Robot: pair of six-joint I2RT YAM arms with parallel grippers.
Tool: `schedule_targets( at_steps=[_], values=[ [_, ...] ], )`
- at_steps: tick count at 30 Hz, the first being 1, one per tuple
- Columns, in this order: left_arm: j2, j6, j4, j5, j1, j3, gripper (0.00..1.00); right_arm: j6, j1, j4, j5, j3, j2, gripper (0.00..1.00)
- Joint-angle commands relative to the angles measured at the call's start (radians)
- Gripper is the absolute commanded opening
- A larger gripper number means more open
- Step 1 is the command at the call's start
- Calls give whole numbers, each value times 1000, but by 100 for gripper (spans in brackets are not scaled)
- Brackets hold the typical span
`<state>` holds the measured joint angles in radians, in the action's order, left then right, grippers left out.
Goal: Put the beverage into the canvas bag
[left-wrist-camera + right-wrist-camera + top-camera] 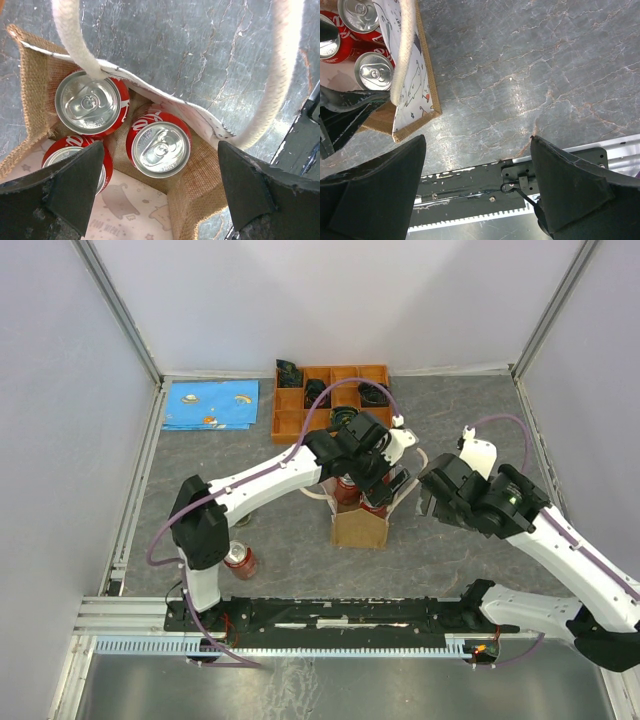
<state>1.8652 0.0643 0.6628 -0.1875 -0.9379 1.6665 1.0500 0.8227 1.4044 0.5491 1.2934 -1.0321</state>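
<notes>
On the grey tabletop [290, 550] the job looks mostly done but not finished. The canvas bag [358, 528] stands upright near the middle, just in front of the orange tray [288, 424]. The left wrist view looks straight down into its mouth at red cans standing on end and packed close: a far can [89, 102], a middle can [159, 144], and a near can [75, 159] half hidden behind a finger. Two loose cans stand outside, well apart from the bag and near the left arm's base; by my reading they are the beverage left to fetch and put in. The left claw [160, 150] hangs over the bag's mouth with its fingers spread wide and nothing between them. The right claw [477, 140] hangs over bare tabletop just beside the bag, equally wide and empty-handed. Counting down by size: one tabletop; one orange tray, with dark items in some compartments that I cannot identify; one blue cloth [210, 405] at the back left; one bag with two rope handles [70, 35]; two claws; and five cans in all, three in the bag and two out.
</notes>
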Motion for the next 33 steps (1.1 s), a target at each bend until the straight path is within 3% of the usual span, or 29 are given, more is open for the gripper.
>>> schedule_targets(
  at_steps=[1,9,13,19,27,33],
  values=[
    [-65,-5,-29,-17,-6,44,99,-11,0,-25,11,18,-6,93],
    [-203,23,15,50,2,39,99,-12,0,-25,18,34,-3,93],
    [-323,17,57,66,63,-17,99,-12,0,-28,28,34,5,93],
    [-408,3,244,37,284,-27,99,-22,0,-57,22,16,-3,93],
    [-473,117,428,167,515,-80,99,-49,0,-91,-2,6,-28,94],
    [-559,160,391,151,684,-223,99,-59,0,-106,-15,-9,-28,94]
  ],
)
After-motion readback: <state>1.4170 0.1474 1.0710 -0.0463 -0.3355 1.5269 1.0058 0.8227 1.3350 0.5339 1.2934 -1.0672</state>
